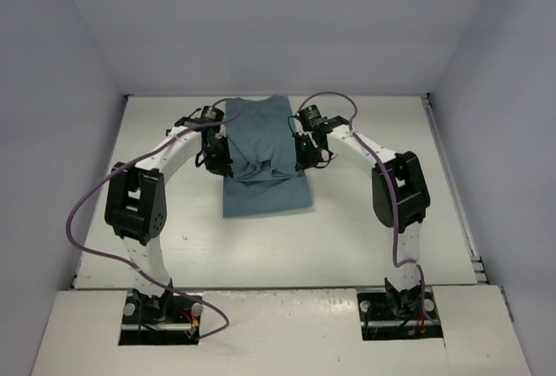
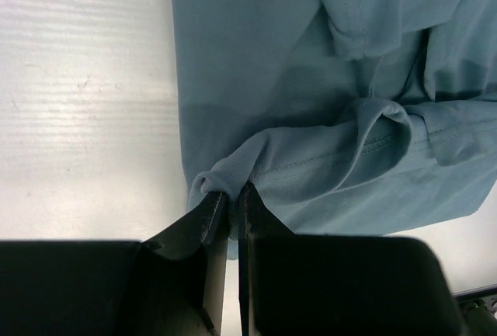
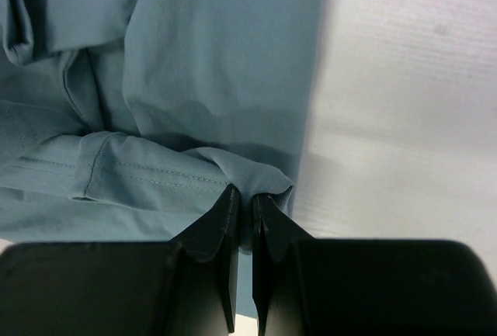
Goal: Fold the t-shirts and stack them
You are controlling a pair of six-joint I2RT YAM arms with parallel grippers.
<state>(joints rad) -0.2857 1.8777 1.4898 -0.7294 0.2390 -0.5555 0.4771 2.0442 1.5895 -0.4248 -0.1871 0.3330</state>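
A teal t-shirt (image 1: pixel 261 155) lies as a narrow lengthwise strip in the middle of the white table, its hem bunched across its middle. My left gripper (image 1: pixel 217 161) is at the strip's left edge, shut on a pinch of hem fabric (image 2: pixel 225 177). At the right edge my right gripper (image 1: pixel 304 155) is shut on the hem's other corner (image 3: pixel 252 177). In the wrist views the teal t-shirt (image 2: pixel 326 80) (image 3: pixel 194 57) fills the space beyond the jaws, and the lifted hem sags in folds between the two grips.
White table (image 1: pixel 365 228) with grey walls on three sides. A raised rail runs along the table's right edge (image 1: pixel 452 185). Purple cables loop from both arms, the left one (image 1: pixel 82 211) hanging out over the table's left side.
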